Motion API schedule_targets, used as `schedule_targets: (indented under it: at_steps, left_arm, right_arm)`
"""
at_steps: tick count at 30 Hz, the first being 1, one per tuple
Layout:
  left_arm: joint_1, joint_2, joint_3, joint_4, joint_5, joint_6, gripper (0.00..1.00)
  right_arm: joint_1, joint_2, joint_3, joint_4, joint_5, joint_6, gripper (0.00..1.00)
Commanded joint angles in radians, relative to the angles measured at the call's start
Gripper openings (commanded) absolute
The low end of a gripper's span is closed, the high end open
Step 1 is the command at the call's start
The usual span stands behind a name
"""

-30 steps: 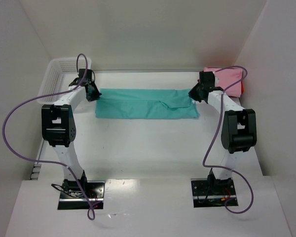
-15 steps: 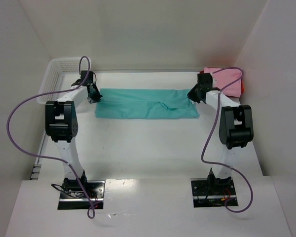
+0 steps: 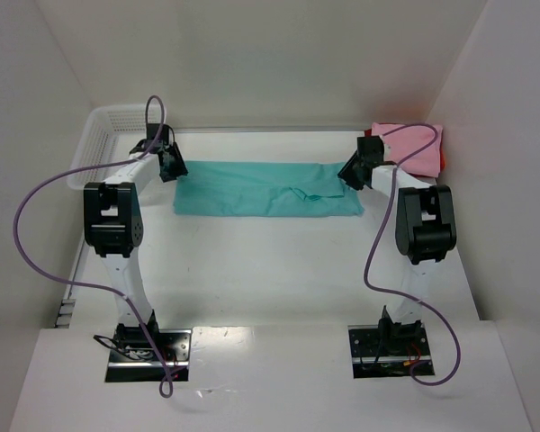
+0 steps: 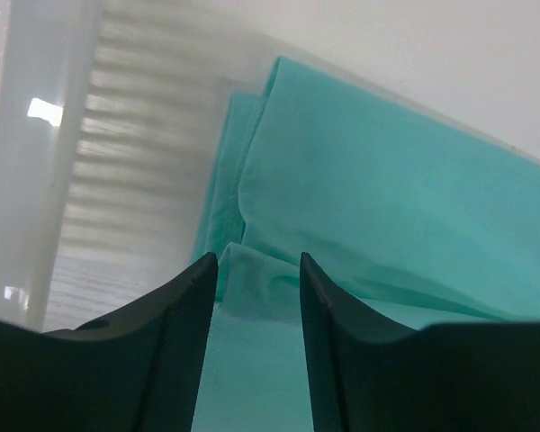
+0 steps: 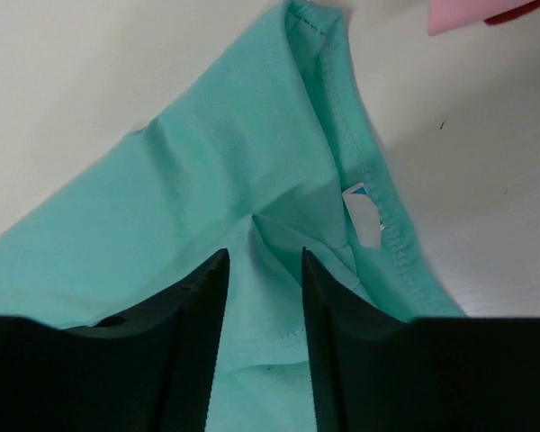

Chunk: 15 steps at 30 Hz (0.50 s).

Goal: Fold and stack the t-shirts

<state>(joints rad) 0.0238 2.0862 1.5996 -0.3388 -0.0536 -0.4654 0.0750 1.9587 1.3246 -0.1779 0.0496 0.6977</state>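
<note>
Evidently the teal shirt, a long strip across the far side of the table, is being released at each end by the opening left gripper and right gripper.

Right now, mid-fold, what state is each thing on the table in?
teal-green cloth t-shirt: folded into a long strip, lying flat.
pink cloth t-shirt: folded, stacked on the red one.
red cloth t-shirt: mostly hidden under the pink.
white plastic mesh basket: upright.
left gripper: opening at the teal shirt's left end.
right gripper: opening at its right end.
</note>
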Motion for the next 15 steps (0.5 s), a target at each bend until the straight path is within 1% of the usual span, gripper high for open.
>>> schedule_targets:
  at_steps: [1, 2, 4, 5, 7, 9, 12, 13, 15]
  left_arm:
    - [0.007, -0.052, 0.034, 0.032, 0.049, 0.031, 0.53]
    - [0.007, -0.061, 0.034, 0.032, 0.052, 0.031, 0.56]
    - [0.007, -0.096, 0.034, 0.032, 0.061, 0.04, 0.73]
    - [0.007, -0.118, 0.034, 0.032, 0.074, 0.04, 0.78]
    - [0.007, -0.158, 0.028, 0.032, 0.12, 0.051, 0.85]
    - [0.007, -0.187, 0.023, 0.038, 0.189, 0.065, 0.89]
    - [-0.024, -0.212, 0.011, 0.052, 0.384, 0.106, 0.91]
    - [-0.037, -0.212, 0.011, 0.052, 0.418, 0.114, 0.91]
    - [-0.093, -0.212, 0.011, 0.052, 0.439, 0.131, 0.91]
  right_arm:
    - [-0.017, -0.041, 0.047, 0.046, 0.043, -0.041, 0.46]
    - [-0.02, -0.059, 0.047, 0.043, 0.045, -0.044, 0.47]
    - [-0.027, -0.091, 0.037, 0.043, 0.026, -0.044, 0.5]
    - [-0.03, -0.115, 0.02, 0.043, 0.015, -0.044, 0.5]
    - [-0.03, -0.16, -0.026, 0.048, -0.008, -0.044, 0.52]
    - [-0.03, -0.193, -0.08, 0.072, -0.038, -0.044, 0.53]
    - [-0.03, -0.224, -0.167, 0.111, -0.098, -0.039, 0.54]
    - [-0.03, -0.224, -0.186, 0.116, -0.113, -0.035, 0.55]
    - [-0.03, -0.224, -0.209, 0.132, -0.141, -0.035, 0.55]
